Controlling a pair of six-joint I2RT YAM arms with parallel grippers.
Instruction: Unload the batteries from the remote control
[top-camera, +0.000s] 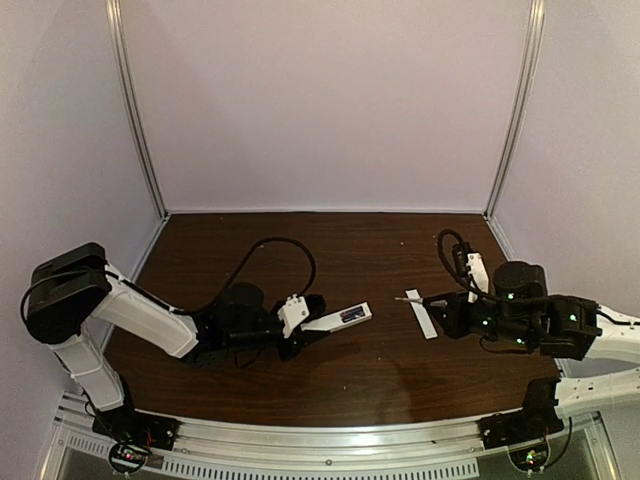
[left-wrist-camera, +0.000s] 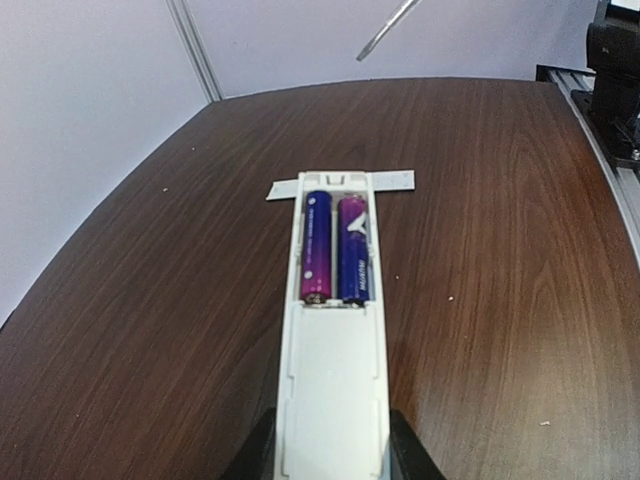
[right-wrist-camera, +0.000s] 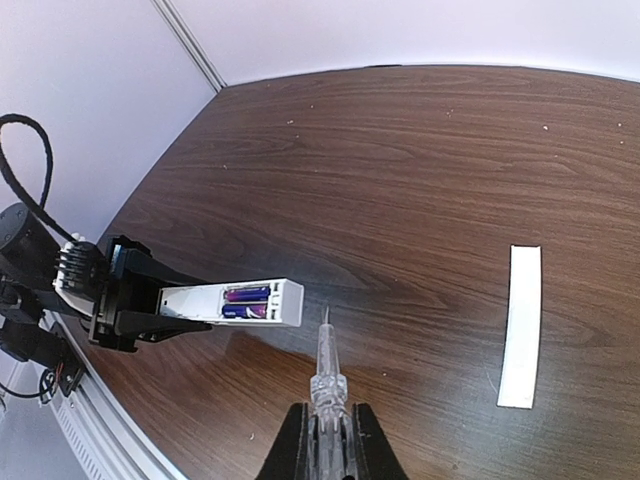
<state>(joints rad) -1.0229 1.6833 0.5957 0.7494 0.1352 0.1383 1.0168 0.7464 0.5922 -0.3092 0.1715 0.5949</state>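
My left gripper (top-camera: 300, 330) is shut on the white remote control (top-camera: 338, 319) and holds it above the table, its open recess facing up. The remote also shows in the left wrist view (left-wrist-camera: 330, 380) and in the right wrist view (right-wrist-camera: 225, 301). Two bluish-purple batteries (left-wrist-camera: 337, 250) lie side by side in the recess; they also show in the right wrist view (right-wrist-camera: 246, 302). My right gripper (right-wrist-camera: 326, 440) is shut on a clear-handled screwdriver (right-wrist-camera: 328, 375), its tip a short way right of the remote's free end. The screwdriver (top-camera: 411, 298) and right gripper (top-camera: 442, 310) show from above.
The flat white cover strip (top-camera: 421, 313) lies on the dark wood table (top-camera: 350, 250) under the screwdriver, also in the right wrist view (right-wrist-camera: 522, 325). A black cable (top-camera: 280, 250) loops behind the left arm. Metal rails run along the near edge.
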